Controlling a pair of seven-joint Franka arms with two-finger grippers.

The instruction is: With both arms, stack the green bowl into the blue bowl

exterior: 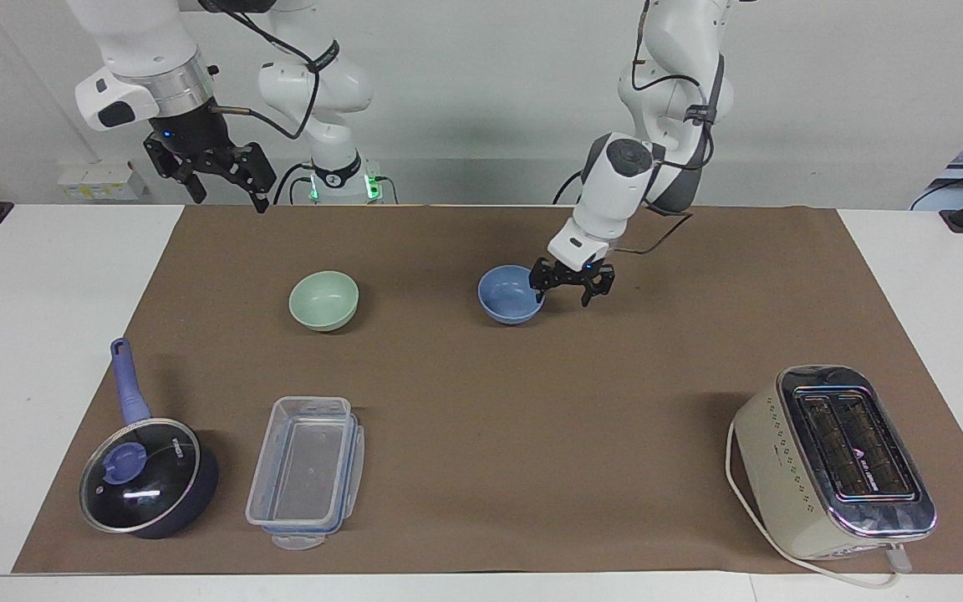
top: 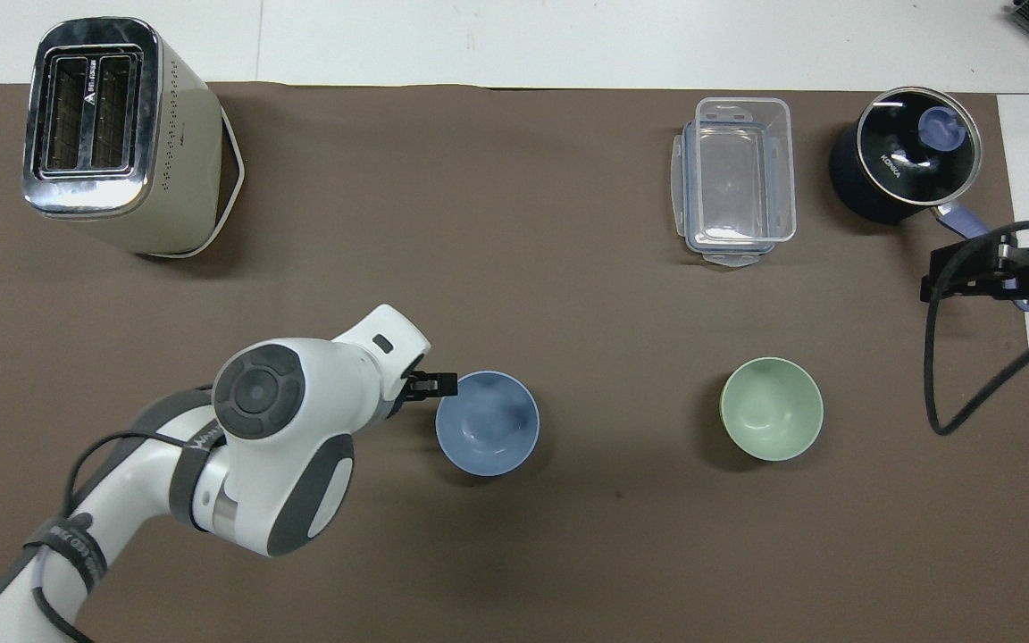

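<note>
Beside the blue bowl (exterior: 511, 294) (top: 488, 422), the left gripper (exterior: 572, 290) (top: 432, 385) hangs spread, holding nothing. Green bowl (exterior: 323, 300) (top: 771, 408) sits apart toward the right arm's end, where the right gripper (exterior: 218, 179) (top: 992, 281) waits high, spread.

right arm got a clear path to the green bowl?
Probably yes. The right end effector hangs open above the table's edge; the green bowl sits alone on bare mat, apart from the blue bowl.

Left tool (exterior: 572, 293) open, right tool (exterior: 218, 180) raised.
</note>
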